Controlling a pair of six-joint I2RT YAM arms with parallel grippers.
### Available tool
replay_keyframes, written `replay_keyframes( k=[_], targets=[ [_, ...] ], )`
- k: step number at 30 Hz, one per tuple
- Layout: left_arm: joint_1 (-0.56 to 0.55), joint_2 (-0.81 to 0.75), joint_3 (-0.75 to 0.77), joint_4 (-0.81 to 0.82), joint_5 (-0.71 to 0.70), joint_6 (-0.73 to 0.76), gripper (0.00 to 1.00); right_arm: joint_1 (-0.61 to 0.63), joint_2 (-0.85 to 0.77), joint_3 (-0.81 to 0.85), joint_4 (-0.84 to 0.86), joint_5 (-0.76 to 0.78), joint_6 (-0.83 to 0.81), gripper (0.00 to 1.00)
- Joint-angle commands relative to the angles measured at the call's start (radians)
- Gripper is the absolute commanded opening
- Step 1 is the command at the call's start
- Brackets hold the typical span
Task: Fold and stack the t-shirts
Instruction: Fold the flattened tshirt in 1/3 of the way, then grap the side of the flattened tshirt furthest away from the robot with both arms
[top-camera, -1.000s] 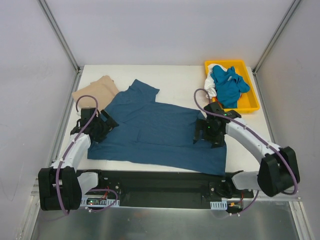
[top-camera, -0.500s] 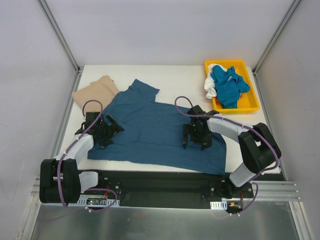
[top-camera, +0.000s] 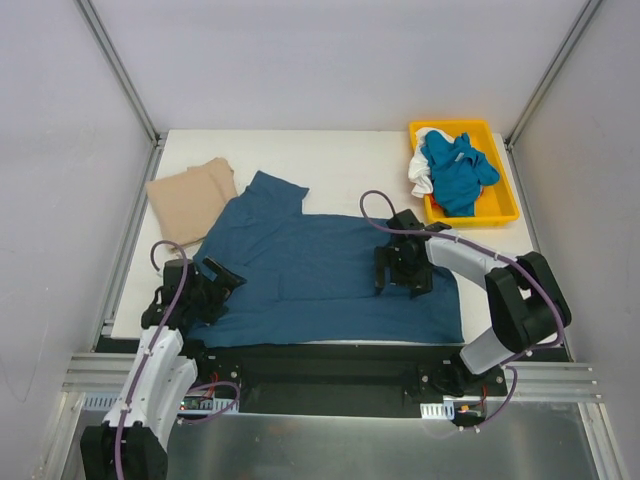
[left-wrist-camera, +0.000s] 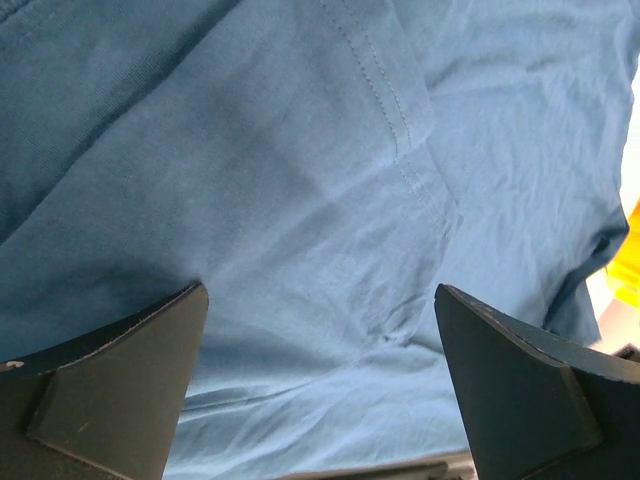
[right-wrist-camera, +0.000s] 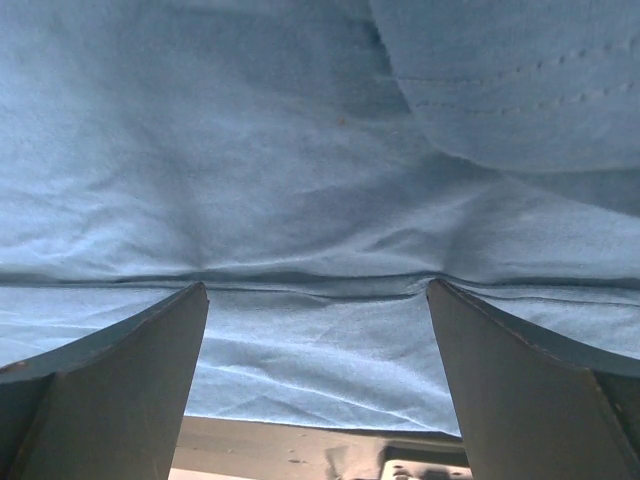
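Note:
A large dark teal-blue t-shirt (top-camera: 320, 270) lies spread flat across the middle of the table. My left gripper (top-camera: 220, 282) rests on its left edge with jaws wide apart; in the left wrist view the gripper (left-wrist-camera: 320, 295) has only teal cloth (left-wrist-camera: 330, 180) between its fingers. My right gripper (top-camera: 403, 278) sits on the shirt's right part, also open; in the right wrist view the gripper (right-wrist-camera: 316, 290) straddles a creased ridge of the cloth (right-wrist-camera: 320, 150). A tan-beige t-shirt (top-camera: 190, 196) lies folded at the far left, touching the teal sleeve.
A yellow tray (top-camera: 499, 211) at the far right holds a brighter blue shirt (top-camera: 458, 170) and a white one (top-camera: 420, 180). The teal shirt's hem lies along the table's near edge (top-camera: 330, 345). Grey walls close in both sides.
My left gripper has slid toward the near edge, dragging the teal shirt with it. The shirt now lies flatter and nearer, and the tan shirt is more uncovered.

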Motion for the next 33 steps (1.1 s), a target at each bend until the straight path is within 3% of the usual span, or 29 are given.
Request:
replay_keyframes(
  k=[1,5,10,13,20,33],
  targets=[
    [-0.009,-0.096,-0.012,-0.183,0.036,-0.046,0.99,-0.025,-0.014,-0.01,0.052,0.076,-0.115,0.97],
    [-0.009,-0.125,0.102,-0.203,0.002,0.005,0.99,-0.03,-0.038,0.009,0.079,0.06,-0.173,0.97],
    [-0.009,-0.021,0.321,-0.206,-0.123,0.099,0.99,-0.033,-0.177,-0.005,0.154,0.076,-0.245,0.97],
    [-0.01,0.115,0.439,-0.164,-0.182,0.15,0.99,-0.058,-0.245,-0.011,0.213,0.093,-0.264,0.97],
    [-0.009,0.48,0.672,-0.037,-0.219,0.219,0.99,-0.26,-0.339,-0.089,0.409,-0.037,-0.174,0.96],
    [-0.065,1.043,1.192,-0.026,-0.321,0.441,0.99,-0.297,-0.373,-0.085,0.409,-0.003,-0.223,0.97]
  ],
)
